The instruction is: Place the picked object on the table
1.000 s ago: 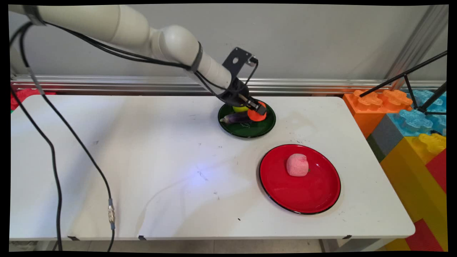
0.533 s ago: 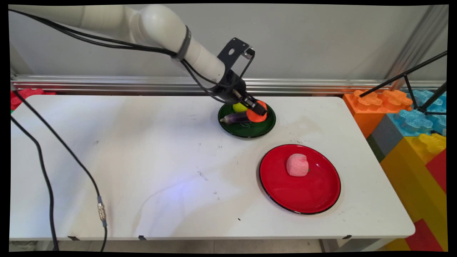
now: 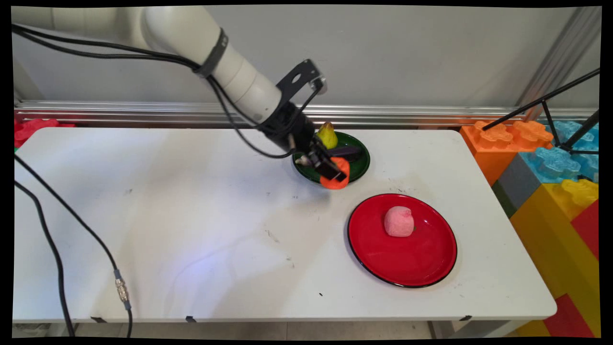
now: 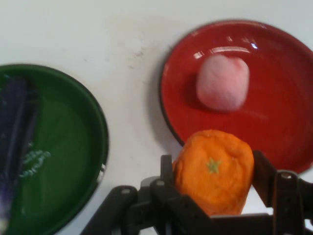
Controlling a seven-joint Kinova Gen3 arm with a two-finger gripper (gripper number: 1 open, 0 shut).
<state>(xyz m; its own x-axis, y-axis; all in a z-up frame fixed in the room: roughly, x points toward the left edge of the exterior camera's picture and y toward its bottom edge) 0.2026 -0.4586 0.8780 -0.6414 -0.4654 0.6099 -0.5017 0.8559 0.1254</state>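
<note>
Two plates are set on the white desk (image 3: 191,215). Nearest, the red plate (image 3: 421,268) carries a pink peach-like fruit (image 3: 399,221). Beyond it, the orange fruit (image 3: 336,176) is pinched between the fingers of the hand (image 3: 330,171) and held clear above the near rim of the green plate (image 3: 359,165). On that plate a dark aubergine (image 3: 346,151) is laid, and at its far side what is probably a yellow-green pear (image 3: 328,135) is stood. The fruit looks squashed by the pinch in the hand view, so it may be soft; were the hold loosened or the arm jolted, it could be dropped onto the rim and sent rolling across the desk.
</note>
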